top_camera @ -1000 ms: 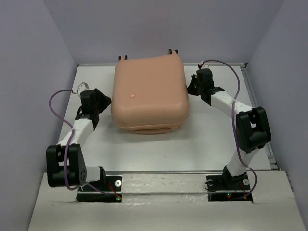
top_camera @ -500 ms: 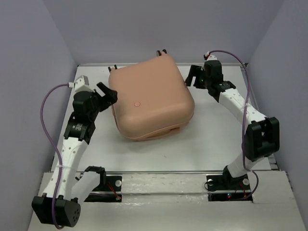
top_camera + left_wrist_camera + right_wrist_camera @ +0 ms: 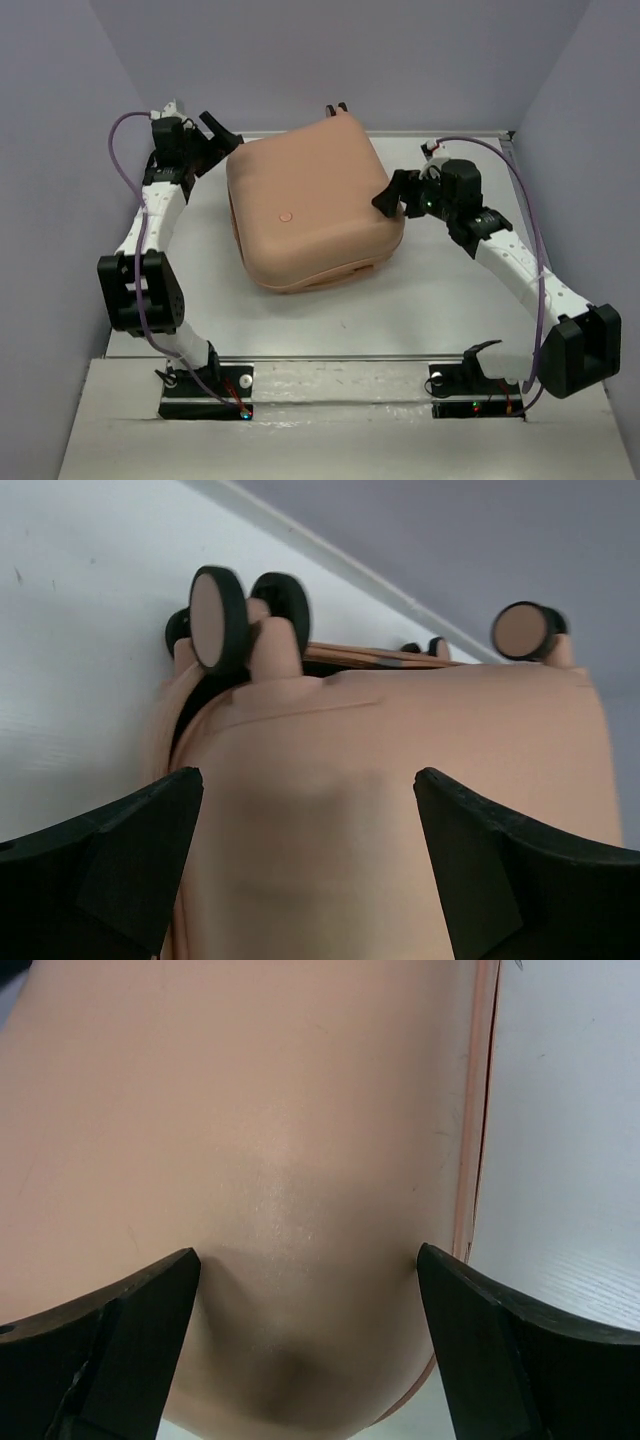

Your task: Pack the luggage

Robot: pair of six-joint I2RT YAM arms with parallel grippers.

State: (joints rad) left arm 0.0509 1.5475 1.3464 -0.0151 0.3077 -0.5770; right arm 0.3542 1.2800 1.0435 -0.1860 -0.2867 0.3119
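The luggage (image 3: 310,205) is a peach-pink hard-shell suitcase lying closed and turned at an angle in the middle of the table, with a small round dot (image 3: 286,215) on its shell. Its caster wheels (image 3: 222,615) show at the far end in the left wrist view. My left gripper (image 3: 218,148) hangs open at the case's back left corner, and the shell (image 3: 400,780) fills the space between its fingers (image 3: 100,870). My right gripper (image 3: 392,196) stands open at the right corner, whose rounded shell (image 3: 280,1180) sits between the fingers (image 3: 500,1350).
The white table (image 3: 450,290) is walled in by lilac panels at the left, right and back. A raised rail (image 3: 530,210) runs along the table's right edge. Purple cables loop off both arms.
The suitcase turned from square to angled, then stayed put. Both grippers opened. The left arm swung to the back left corner; the right arm came forward along the case's right side.
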